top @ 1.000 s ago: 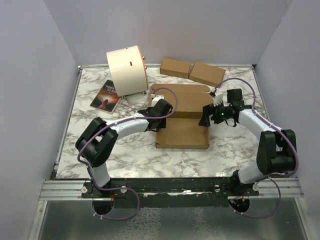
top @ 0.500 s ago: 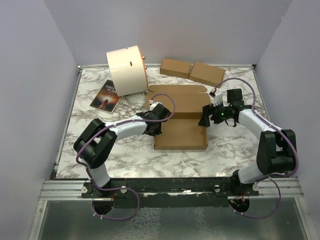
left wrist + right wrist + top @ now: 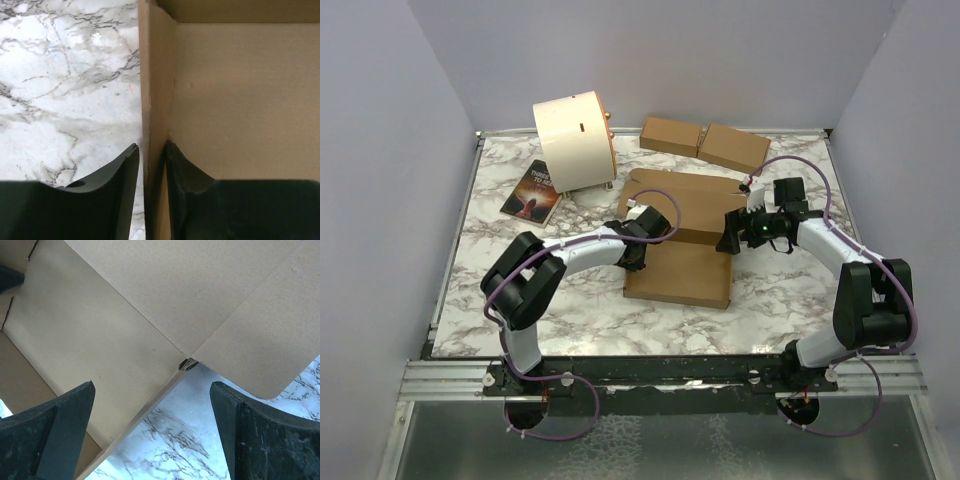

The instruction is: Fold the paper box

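The paper box point(image 3: 678, 272) has turned, left end effector point(image 3: 151, 148) loosely astride its wall.

The paper box point(image 3: 678, 277) sits between left tool point(image 3: 633, 252) and right tool point(image 3: 729, 240).

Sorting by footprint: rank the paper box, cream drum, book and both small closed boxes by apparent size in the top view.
1. paper box
2. cream drum
3. left closed box, right closed box and book look alike; not ranked.
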`<state>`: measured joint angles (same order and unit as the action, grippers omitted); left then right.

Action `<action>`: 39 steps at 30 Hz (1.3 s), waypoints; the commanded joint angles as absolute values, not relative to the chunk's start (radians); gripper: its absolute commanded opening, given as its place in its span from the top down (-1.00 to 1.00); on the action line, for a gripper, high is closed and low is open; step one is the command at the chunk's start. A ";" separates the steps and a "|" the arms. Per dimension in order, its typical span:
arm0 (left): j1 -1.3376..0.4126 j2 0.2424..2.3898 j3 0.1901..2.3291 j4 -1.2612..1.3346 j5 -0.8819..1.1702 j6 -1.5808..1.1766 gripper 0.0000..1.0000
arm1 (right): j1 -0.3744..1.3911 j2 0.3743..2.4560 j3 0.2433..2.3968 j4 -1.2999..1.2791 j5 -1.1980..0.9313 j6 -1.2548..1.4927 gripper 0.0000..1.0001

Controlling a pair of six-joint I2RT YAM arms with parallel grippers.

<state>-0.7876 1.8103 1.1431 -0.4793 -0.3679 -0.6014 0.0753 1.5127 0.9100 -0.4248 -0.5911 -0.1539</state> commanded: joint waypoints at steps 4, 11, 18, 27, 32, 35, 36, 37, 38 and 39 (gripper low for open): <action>-0.792 1.771 1.177 -0.539 -0.366 -0.588 0.21 | 0.071 1.506 0.918 -0.426 -0.624 -0.164 -1.00; -0.792 1.747 1.200 -0.539 -0.359 -0.583 0.10 | 0.071 1.506 0.917 -0.426 -0.630 -0.165 -1.00; -0.792 1.729 1.197 -0.555 -0.366 -0.583 0.11 | 0.072 1.506 0.917 -0.426 -0.630 -0.165 -1.00; -0.792 1.721 1.147 -0.579 -0.351 -0.571 0.53 | 0.071 1.509 0.918 -0.425 -0.635 -0.165 -1.00; -0.788 1.809 1.122 -0.585 -0.372 -0.552 0.97 | 0.072 1.503 0.916 -0.428 -0.637 -0.164 -1.00; -0.787 1.845 1.110 -0.621 -0.414 -0.545 1.00 | 0.071 1.500 0.916 -0.427 -0.637 -0.164 -1.00; -0.787 1.849 1.111 -0.639 -0.435 -0.545 1.00 | 0.072 1.501 0.916 -0.427 -0.637 -0.164 -1.00; -0.788 1.850 1.113 -0.658 -0.459 -0.546 1.00 | 0.072 1.501 0.916 -0.428 -0.639 -0.164 -1.00; -0.789 1.847 1.119 -0.676 -0.486 -0.548 1.00 | 0.071 1.503 0.916 -0.427 -0.639 -0.164 -1.00; -0.792 1.844 1.126 -0.693 -0.508 -0.549 1.00 | 0.072 1.504 0.917 -0.428 -0.639 -0.164 -1.00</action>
<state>-0.7967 1.7687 1.1595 -0.5552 -0.4053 -0.5674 0.0753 1.5127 0.9100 -0.4259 -0.6090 -0.1539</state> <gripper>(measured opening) 0.044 0.997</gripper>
